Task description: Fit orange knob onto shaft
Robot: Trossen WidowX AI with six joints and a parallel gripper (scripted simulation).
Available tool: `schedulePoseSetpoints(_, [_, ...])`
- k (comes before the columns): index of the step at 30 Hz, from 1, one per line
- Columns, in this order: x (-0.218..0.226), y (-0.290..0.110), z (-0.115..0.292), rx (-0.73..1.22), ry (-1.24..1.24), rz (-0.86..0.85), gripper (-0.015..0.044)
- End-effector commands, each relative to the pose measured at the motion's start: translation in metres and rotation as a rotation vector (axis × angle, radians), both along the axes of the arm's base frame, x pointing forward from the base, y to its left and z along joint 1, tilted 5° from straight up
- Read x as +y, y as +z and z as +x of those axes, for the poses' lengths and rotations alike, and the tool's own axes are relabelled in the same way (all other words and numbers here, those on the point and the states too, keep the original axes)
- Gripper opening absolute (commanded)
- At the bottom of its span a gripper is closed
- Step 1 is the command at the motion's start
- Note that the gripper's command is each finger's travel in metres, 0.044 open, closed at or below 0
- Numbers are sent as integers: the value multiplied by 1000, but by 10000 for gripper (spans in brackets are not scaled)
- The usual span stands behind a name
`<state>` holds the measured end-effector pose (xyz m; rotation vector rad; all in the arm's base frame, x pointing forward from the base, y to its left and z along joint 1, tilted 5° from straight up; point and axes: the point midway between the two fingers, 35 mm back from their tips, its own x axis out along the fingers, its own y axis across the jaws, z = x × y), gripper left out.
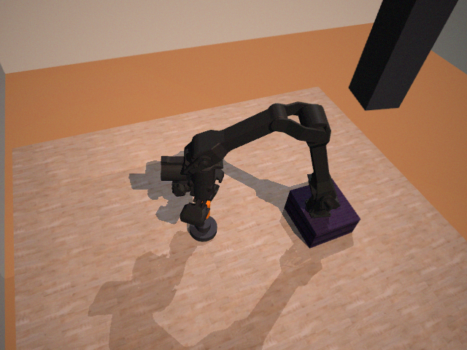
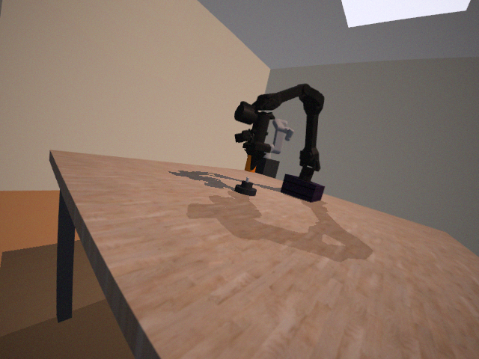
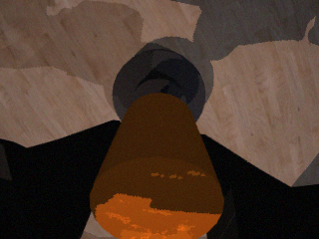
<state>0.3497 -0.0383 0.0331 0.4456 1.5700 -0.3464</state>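
Note:
The orange knob [image 1: 208, 214] [image 2: 248, 164] [image 3: 159, 134] is held upright between the fingers of my gripper [image 1: 206, 211] [image 2: 251, 162] [image 3: 158, 135], which is shut on it. The dark round pedestal [image 1: 203, 235] [image 2: 245, 190] [image 3: 125, 90] stands on the table below the knob. The silver shaft [image 2: 247, 179] sticks up from it, with a visible gap between its tip and the knob in the exterior view. In the wrist view the knob's far end overlaps the near part of the pedestal. The shaft's flat side cannot be made out, and the knob's hole is hidden underneath.
The arm's base stands on a dark purple block [image 1: 331, 226] [image 2: 301, 188] on the wooden table [image 1: 94, 211] [image 2: 174, 270]. A dark column [image 1: 395, 56] hangs at the upper right of the top view. A pale arm-like object [image 2: 279, 134] shows behind my arm in the exterior view.

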Motion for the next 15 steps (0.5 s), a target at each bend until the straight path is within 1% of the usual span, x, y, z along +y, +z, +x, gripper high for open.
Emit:
schedulePoseSetpoints(1, [0,1,0,-8,108,-3,0])
schedulePoseSetpoints(15, [1,1,-3,-32,478,4,0])
